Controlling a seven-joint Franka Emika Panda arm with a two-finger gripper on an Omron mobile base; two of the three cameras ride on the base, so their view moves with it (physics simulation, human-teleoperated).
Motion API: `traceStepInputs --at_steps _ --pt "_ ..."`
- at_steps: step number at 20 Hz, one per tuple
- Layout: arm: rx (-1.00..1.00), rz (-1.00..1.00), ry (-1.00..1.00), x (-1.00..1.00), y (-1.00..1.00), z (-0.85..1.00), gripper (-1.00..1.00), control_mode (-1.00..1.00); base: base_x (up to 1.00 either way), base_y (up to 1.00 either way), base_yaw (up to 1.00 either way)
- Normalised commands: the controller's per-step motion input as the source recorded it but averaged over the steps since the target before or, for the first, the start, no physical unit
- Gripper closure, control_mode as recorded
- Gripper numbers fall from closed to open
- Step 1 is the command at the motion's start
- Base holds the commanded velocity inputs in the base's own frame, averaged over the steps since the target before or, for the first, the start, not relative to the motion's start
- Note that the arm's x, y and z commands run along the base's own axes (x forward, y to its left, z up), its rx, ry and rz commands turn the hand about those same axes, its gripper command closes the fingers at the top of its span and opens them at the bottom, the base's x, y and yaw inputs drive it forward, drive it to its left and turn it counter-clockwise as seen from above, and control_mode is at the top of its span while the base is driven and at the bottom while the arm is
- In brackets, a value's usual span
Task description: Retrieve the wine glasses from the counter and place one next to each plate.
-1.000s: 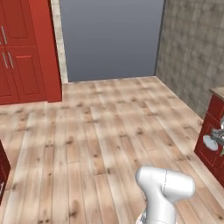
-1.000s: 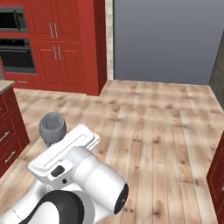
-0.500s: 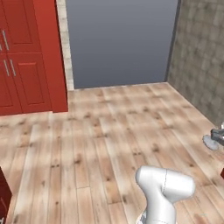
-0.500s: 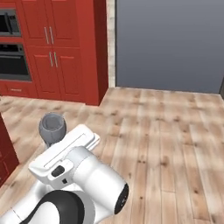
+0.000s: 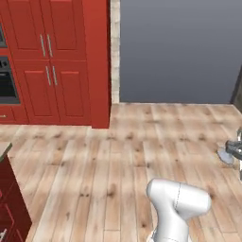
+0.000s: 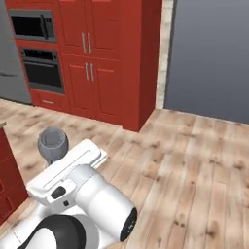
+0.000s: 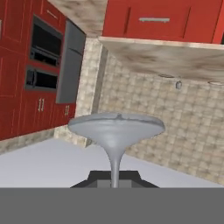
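While the tool point(image 7: 114, 181) clamps a wine glass point(image 6: 52, 142), red cabinets point(image 6: 104, 58) and oven point(image 6: 43, 70) stand ahead.

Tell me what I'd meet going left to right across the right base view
Grey fridge → built-in ovens → red tall cabinet doors with steel handles → stone-tiled wall strip → grey wall panel. Lower down, the wine glass sits left of the white arm.
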Motion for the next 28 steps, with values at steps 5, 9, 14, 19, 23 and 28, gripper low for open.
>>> traceStepInputs --at_steps 5,9,14,19,23,28 --pt "0.0 0.0 0.0 0.0 0.0 0.0 1.0 1.0 1.0 -0.13 0.66" --pt "0.0 0.0 0.0 0.0 0.0 0.0 1.0 1.0 1.0 -0.17 0.71" --pt "0.0 0.0 0.0 0.0 0.0 0.0 1.0 1.0 1.0 -0.31 0.72" --pt "0.0 0.0 0.0 0.0 0.0 0.0 1.0 1.0 1.0 -0.26 0.8" --pt "0.0 0.0 0.0 0.0 0.0 0.0 1.0 1.0 0.93 -0.31 0.81" --pt "0.0 0.0 0.0 0.0 0.0 0.0 1.0 1.0 0.82 -0.66 0.7"
